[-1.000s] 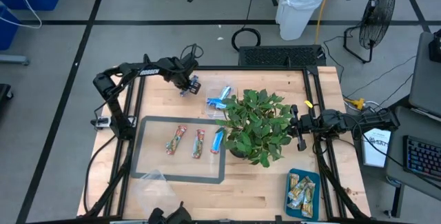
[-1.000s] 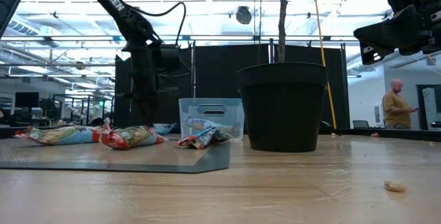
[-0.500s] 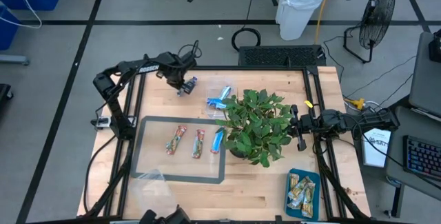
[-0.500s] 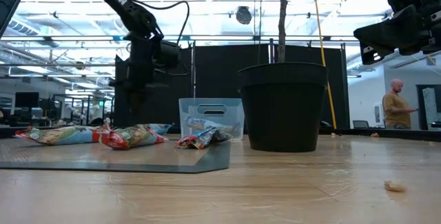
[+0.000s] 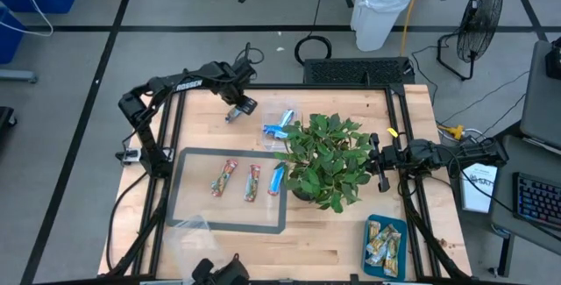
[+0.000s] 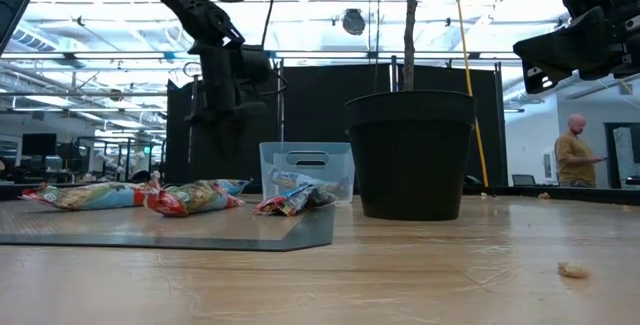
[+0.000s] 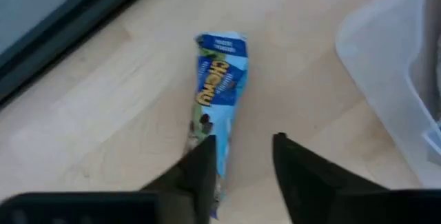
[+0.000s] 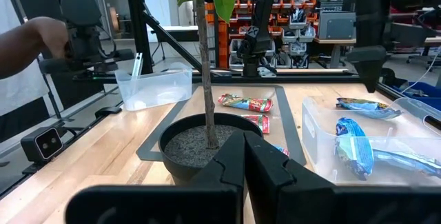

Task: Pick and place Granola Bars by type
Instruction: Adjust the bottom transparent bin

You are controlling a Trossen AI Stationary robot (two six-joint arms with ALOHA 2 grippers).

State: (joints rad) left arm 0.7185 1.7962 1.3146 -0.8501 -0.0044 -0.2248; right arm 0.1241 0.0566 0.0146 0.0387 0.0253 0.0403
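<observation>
A shiny blue granola bar (image 7: 217, 89) lies flat on the bare wood near the table's far left; it also shows in the high view (image 5: 232, 115). My left gripper (image 7: 244, 155) hangs open above the bar's end nearest to it, clear of the table (image 6: 218, 115) (image 5: 243, 104). Two red-and-tan bars (image 5: 224, 178) (image 5: 252, 182) and a blue bar (image 5: 278, 178) lie on the grey mat (image 5: 188, 158). More blue bars lie in a clear tub (image 5: 280, 127). Green-and-beige bars lie in the teal tray (image 5: 400, 229). My right gripper (image 8: 244, 156) is shut and waits beside the plant (image 5: 379, 164).
A potted plant (image 5: 324, 158) stands mid-table between the arms, its leaves over the tub and the mat's right end. A second clear tub (image 8: 155, 86) stands near the front left. A person's hand (image 8: 27, 38) shows beyond the table.
My left gripper has risen from the table top and gone a little toward the table's right edge. The blue bar stays lying on the wood where it was.
</observation>
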